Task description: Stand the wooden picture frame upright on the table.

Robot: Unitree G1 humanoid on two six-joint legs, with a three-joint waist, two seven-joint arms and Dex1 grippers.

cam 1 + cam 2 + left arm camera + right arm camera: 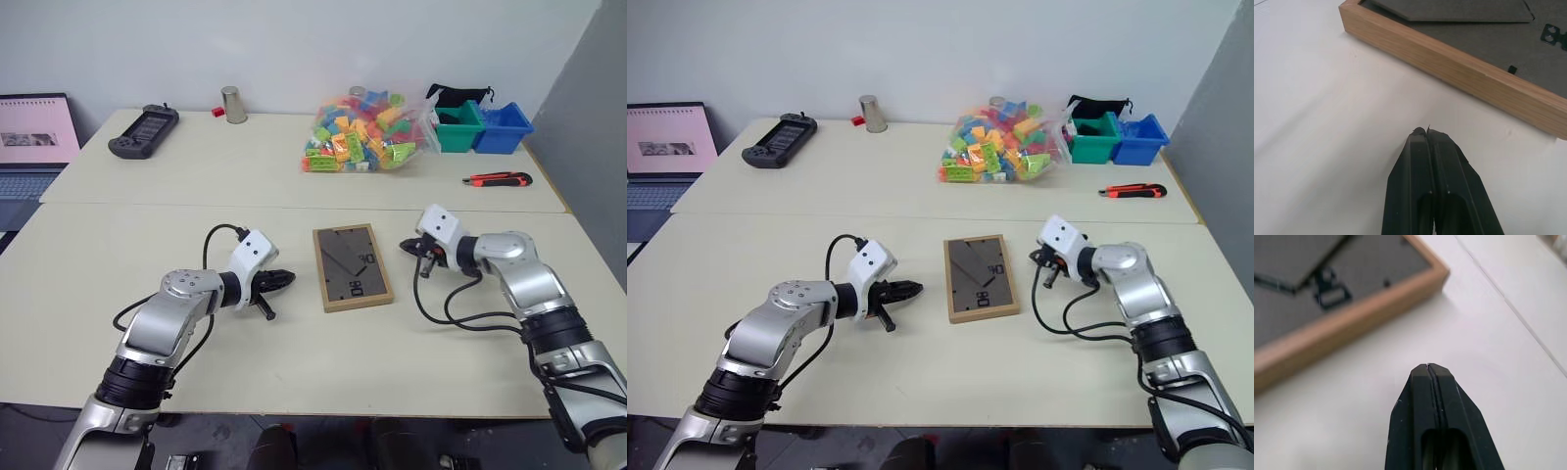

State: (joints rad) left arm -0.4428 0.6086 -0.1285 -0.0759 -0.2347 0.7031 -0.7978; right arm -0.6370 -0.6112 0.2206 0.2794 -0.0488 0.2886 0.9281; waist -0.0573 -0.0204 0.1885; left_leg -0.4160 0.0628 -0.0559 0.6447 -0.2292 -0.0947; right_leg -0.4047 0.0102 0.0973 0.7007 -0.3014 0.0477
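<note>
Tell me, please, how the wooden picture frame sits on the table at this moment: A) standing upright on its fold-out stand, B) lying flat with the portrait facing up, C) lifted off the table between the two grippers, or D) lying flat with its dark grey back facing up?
D: the wooden picture frame lies flat on the table, its dark grey back and folded stand facing up, with both grippers beside it, not touching.

- Plain white wall (294,49) running along the back, w/ a grey panel (588,117) standing at the right.
- Second pale tabletop (196,166) sitting beyond the near one, seam btwn them.
- Even, soft light falling throughout.
</note>
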